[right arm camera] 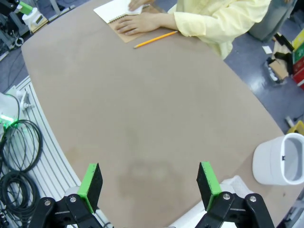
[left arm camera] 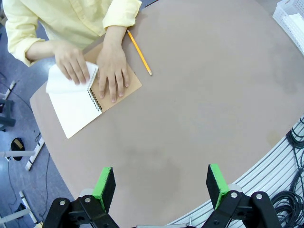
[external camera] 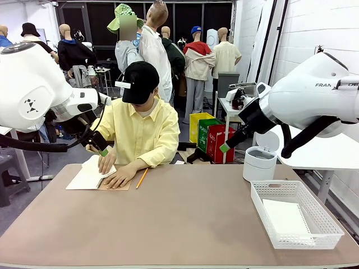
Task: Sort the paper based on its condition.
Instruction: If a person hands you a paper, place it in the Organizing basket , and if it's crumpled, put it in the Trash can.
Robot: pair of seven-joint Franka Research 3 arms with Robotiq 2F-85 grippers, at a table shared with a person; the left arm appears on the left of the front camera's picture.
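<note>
Front view, upper left: the left gripper (external camera: 102, 150) hangs with jaws spread just above the person's hand (external camera: 105, 163), which presses 1 curled paper (external camera: 88, 167) on the notebook (external camera: 92, 180). Right of centre, the right gripper (external camera: 226, 147) is spread and empty. Lower right, 1 sheet (external camera: 285, 217) lies in the basket (external camera: 263, 193). Hazard: reaching early could strike the hand or tear the paper.

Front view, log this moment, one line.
left gripper open | right gripper open | person's hands on spiral notebook | paper in mesh basket
</note>
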